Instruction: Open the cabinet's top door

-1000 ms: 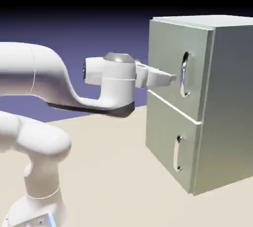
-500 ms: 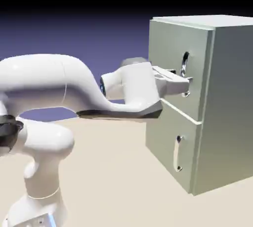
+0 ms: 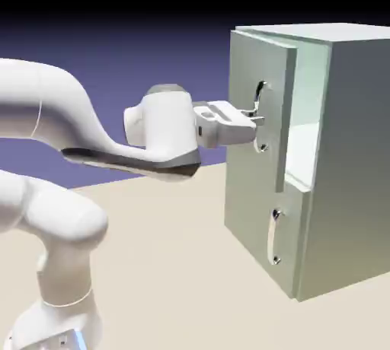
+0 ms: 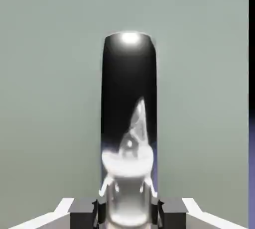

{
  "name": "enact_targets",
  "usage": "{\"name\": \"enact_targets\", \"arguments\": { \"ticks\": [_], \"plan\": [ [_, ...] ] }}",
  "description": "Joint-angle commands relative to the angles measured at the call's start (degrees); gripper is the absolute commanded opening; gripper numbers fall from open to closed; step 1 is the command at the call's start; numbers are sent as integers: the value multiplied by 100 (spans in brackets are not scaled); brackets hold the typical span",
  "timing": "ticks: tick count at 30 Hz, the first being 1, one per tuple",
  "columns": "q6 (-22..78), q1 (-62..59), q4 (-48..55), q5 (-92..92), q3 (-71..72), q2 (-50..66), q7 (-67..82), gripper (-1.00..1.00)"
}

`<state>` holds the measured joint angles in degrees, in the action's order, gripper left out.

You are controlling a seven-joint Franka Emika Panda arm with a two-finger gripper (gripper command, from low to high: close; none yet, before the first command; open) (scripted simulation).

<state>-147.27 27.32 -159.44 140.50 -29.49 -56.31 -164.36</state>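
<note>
The pale grey-green cabinet (image 3: 346,151) stands at the exterior view's right. Its top door (image 3: 257,59) sits pulled out from the cabinet front, leaving a gap with a pale interior showing behind it. My gripper (image 3: 254,119) is shut on the top door's silver handle (image 3: 261,96) about halfway down. In the hand view the handle (image 4: 129,123) fills the middle as a dark shiny bar between my fingertips (image 4: 84,218), with the door panel (image 4: 50,98) behind it.
The lower door (image 3: 255,230) with its smaller handle (image 3: 273,236) stays flush below. The beige table (image 3: 175,280) spreads in front of the cabinet. My arm (image 3: 53,120) reaches in from the exterior view's left.
The gripper went from open in front of the door to shut on the handle, then drew back to the left. The top door came out with it.
</note>
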Motion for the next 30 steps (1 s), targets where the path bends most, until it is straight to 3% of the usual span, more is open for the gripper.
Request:
{"name": "enact_targets", "arguments": {
  "ticks": [1, 17, 30],
  "plan": [
    [107, -117, -128, -258, 189, -99, 109, -100],
    [2031, -533, -1273, -4245, 3082, -1370, 1408, -100],
    [4438, -175, -679, -7292, 5752, -725, 1485, -100]
  ]
}}
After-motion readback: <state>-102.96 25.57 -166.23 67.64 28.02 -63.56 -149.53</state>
